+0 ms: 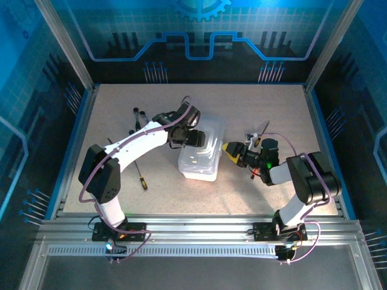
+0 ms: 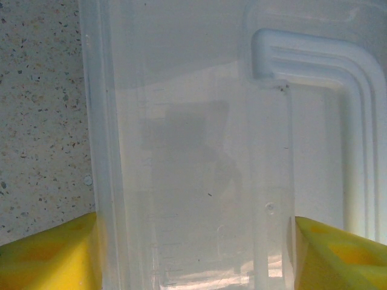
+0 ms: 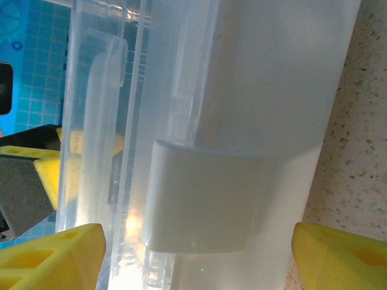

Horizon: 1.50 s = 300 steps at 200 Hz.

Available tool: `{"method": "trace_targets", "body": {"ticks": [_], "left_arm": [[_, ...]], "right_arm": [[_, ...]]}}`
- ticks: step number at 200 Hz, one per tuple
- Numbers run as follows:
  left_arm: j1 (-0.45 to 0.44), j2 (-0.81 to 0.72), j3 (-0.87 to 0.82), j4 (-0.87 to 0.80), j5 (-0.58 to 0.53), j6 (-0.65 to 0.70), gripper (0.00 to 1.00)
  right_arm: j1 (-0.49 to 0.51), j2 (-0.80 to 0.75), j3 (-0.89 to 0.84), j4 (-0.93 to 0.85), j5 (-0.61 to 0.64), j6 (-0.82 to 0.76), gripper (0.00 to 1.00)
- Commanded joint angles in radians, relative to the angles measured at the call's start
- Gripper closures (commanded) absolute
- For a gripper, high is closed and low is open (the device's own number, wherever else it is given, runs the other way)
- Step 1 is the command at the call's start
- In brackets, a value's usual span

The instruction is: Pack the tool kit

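Observation:
The tool kit's translucent case (image 1: 199, 158) lies in the middle of the table with its lid down. My left gripper (image 1: 192, 139) sits over the case's left side. In the left wrist view its yellow fingertips (image 2: 48, 257) press on both long edges of a lid panel (image 2: 199, 151), beside the moulded handle (image 2: 326, 60). My right gripper (image 1: 230, 151) is at the case's right side, jaws spread wide around the white latch (image 3: 202, 202), with one fingertip (image 3: 338, 254) by the lower wall. Loose screwdrivers (image 1: 138, 116) lie at the back left, with another (image 1: 140, 175) near the left arm.
Another small screwdriver lies just behind the right gripper. The speckled tabletop (image 1: 260, 103) is bounded by a blue rim and aluminium posts. The left arm's white links (image 1: 136, 145) stretch across the left half toward the case.

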<state>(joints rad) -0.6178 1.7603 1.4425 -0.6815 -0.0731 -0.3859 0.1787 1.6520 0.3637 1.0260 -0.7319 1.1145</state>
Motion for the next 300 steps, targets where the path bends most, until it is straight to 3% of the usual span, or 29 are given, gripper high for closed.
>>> {"method": "trace_targets", "body": {"ticks": [1, 96, 239, 300], "left_arm": [[0.008, 0.030, -0.057, -0.080, 0.045, -0.017, 0.36], [0.012, 0.022, -0.079, -0.063, 0.069, -0.018, 0.36], [0.011, 0.028, -0.084, -0.061, 0.081, -0.021, 0.36], [0.010, 0.050, -0.097, -0.055, 0.057, -0.032, 0.37]], "right_arm": [[0.020, 0.045, 0.007, 0.139, -0.015, 0.050, 0.20], [0.039, 0.198, 0.030, 0.396, -0.029, 0.206, 0.25], [0.056, 0.254, 0.052, 0.397, -0.050, 0.209, 0.24], [0.075, 0.163, 0.067, 0.397, -0.095, 0.221, 0.25]]}}
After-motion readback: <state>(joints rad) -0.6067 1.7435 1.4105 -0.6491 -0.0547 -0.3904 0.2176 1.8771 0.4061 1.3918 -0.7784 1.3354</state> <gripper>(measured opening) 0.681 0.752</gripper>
